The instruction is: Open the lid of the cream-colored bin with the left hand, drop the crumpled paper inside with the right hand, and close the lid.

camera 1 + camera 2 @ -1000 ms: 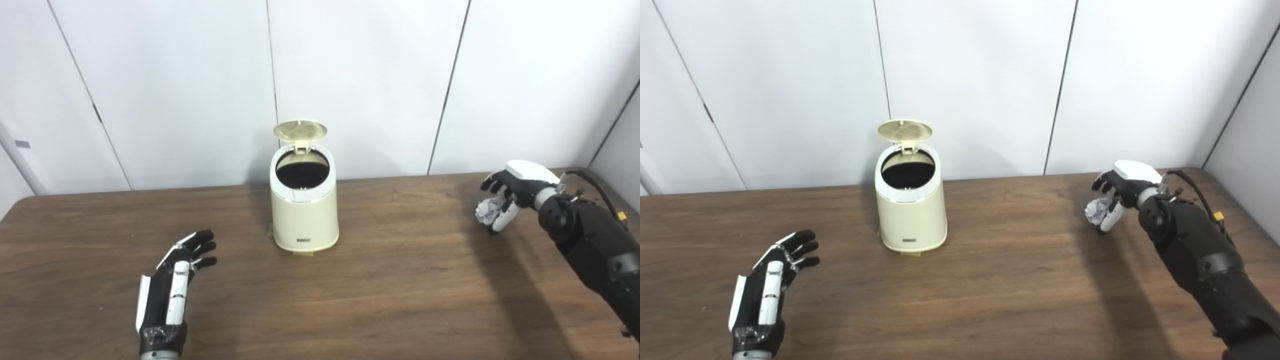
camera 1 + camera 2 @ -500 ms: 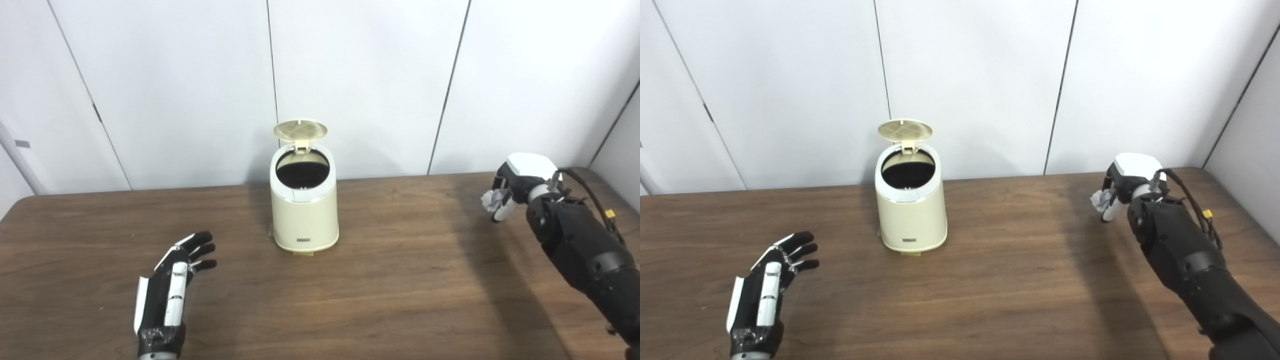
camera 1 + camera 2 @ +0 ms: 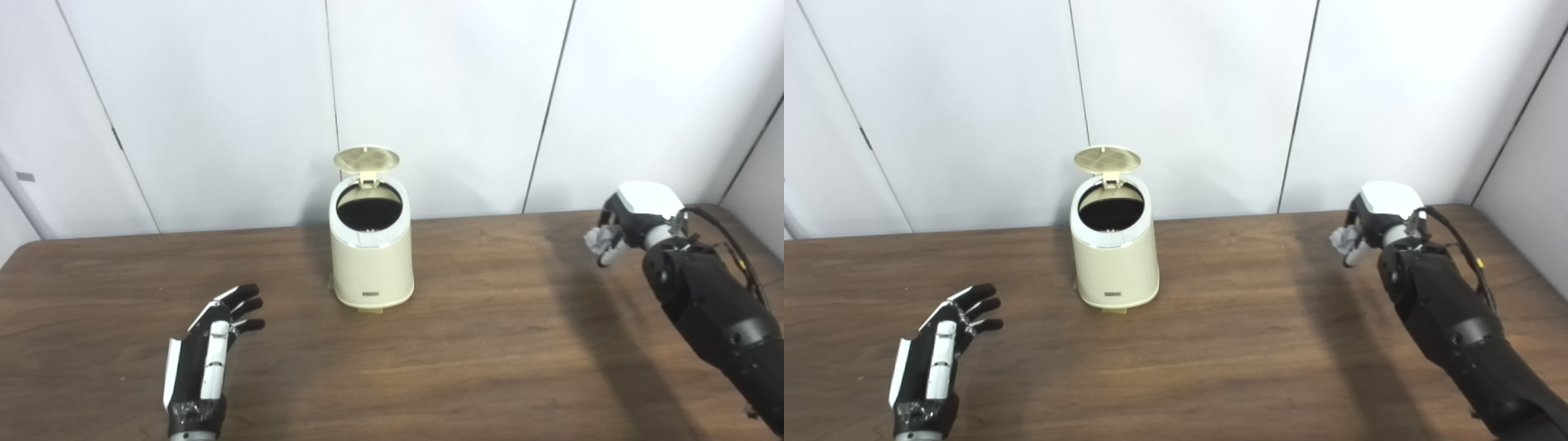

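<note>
The cream-colored bin [image 3: 371,263] stands on the table's middle, near the back. Its round lid [image 3: 366,159] is flipped up behind the dark opening [image 3: 369,211]. My right hand [image 3: 631,217] is raised above the table at the far right and is shut on the crumpled paper [image 3: 598,237], well to the right of the bin. My left hand [image 3: 211,343] is open and empty, low over the table at the front left of the bin.
The brown wooden table [image 3: 478,343] reaches to a white panelled wall [image 3: 465,92]. A cable [image 3: 729,245] runs along my right forearm. The table's right edge lies just beyond my right arm.
My right hand has lifted the crumpled paper higher and closed tighter on it, shifting slightly left. My left hand, the bin and the lid have stayed put.
</note>
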Controlling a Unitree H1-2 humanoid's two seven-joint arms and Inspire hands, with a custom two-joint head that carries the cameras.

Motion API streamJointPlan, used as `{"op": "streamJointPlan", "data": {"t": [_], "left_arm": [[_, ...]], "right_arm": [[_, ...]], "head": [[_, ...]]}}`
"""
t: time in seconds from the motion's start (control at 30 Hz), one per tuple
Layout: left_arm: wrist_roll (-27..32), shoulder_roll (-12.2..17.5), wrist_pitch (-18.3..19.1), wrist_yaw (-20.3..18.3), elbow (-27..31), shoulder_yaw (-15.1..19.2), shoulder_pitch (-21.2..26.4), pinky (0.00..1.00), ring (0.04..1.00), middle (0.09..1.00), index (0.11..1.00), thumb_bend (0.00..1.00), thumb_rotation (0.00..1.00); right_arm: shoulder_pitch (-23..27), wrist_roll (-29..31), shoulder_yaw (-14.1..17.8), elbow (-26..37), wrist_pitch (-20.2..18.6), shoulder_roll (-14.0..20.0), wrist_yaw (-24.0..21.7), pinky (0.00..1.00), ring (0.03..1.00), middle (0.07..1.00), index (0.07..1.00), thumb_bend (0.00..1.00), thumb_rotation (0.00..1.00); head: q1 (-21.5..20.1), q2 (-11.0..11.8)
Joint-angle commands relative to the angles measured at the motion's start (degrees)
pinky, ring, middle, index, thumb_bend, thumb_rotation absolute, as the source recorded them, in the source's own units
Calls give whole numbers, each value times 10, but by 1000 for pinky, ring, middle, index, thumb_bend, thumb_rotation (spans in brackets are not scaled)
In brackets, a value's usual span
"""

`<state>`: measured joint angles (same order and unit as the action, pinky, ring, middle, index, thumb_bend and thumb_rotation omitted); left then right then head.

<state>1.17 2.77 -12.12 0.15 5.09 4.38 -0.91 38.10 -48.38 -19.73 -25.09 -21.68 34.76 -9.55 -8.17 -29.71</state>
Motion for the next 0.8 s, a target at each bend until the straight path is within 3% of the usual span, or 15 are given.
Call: {"op": "streamJointPlan", "data": {"t": [0.0, 0.1, 0.27, 0.5, 0.6, 0.67, 0.77], "left_arm": [[-4, 2, -16, 2, 8, -1, 18, 656, 766, 787, 762, 443, 872], [-3, 2, -11, 2, 9, -1, 17, 663, 762, 786, 763, 445, 866], [-7, 3, -14, 2, 8, -2, 18, 664, 765, 787, 763, 436, 872], [-3, 2, -12, 0, 7, -4, 19, 669, 768, 789, 768, 424, 865], [-6, 1, -16, 1, 3, -5, 21, 664, 764, 785, 765, 409, 870], [-6, 0, -18, 1, 2, -6, 22, 661, 762, 785, 767, 413, 864], [-8, 1, -23, 1, -2, -8, 23, 659, 759, 785, 768, 417, 865]], "right_arm": [[24, 12, 24, 43, -7, 18, -8, 368, 466, 475, 491, 530, 0], [15, 20, 39, 100, -8, 13, -14, 349, 443, 438, 497, 530, 0], [0, 32, 49, 183, 10, 16, -33, 386, 476, 460, 490, 531, 0], [-8, 25, 38, 290, 108, 30, -42, 487, 537, 546, 454, 520, 0], [-3, 13, 40, 331, 106, 28, -76, 392, 428, 474, 477, 530, 0], [4, 5, 40, 362, 94, 22, -112, 332, 403, 472, 481, 531, 0], [20, -14, 31, 397, 97, 20, -162, 325, 388, 444, 483, 532, 0]], "head": [[-1, 0], [0, 0], [-1, -1], [-2, -1], [-2, 1], [-2, 1], [-2, 2]]}}
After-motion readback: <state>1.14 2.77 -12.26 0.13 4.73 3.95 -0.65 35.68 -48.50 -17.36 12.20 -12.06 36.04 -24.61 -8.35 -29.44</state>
